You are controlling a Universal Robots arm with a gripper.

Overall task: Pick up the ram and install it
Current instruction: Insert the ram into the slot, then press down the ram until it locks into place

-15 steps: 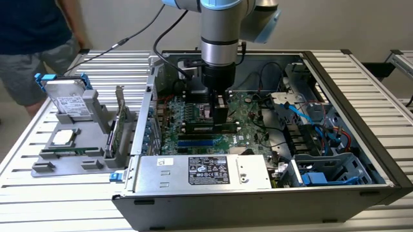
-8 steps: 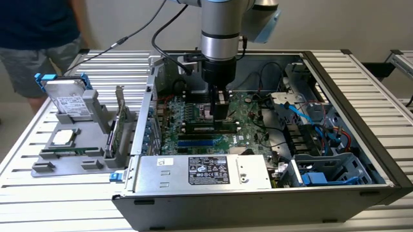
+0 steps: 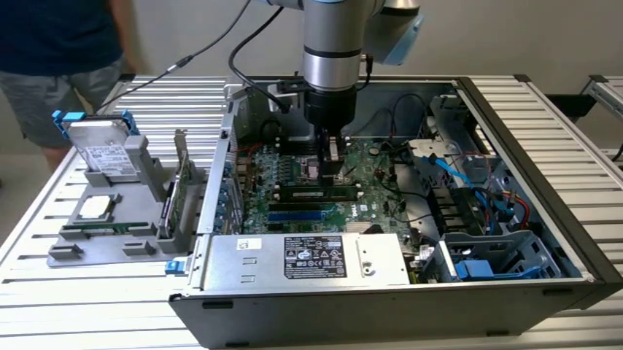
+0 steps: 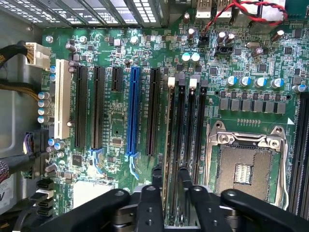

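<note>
Gripper: black two-finger gripper (image 4: pixel 170 180), jaws half apart, one either side of the stick.
Ram: thin green circuit-board stick (image 4: pixel 169 140), edge-on in a motherboard slot.
Exterior view: open grey computer case (image 3: pixel 389 313); person (image 3: pixel 58 44) far left.

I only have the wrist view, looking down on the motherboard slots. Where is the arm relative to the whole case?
Observer: The arm reaches straight down into the open case, with the end effector at the ram.
Operator: Anything beside the case?
Observer: A grey fixture at the exterior view's left of it holds a hard drive.
Operator: Anyone close?
Observer: A person stands behind that fixture, by the table's far edge.
</note>
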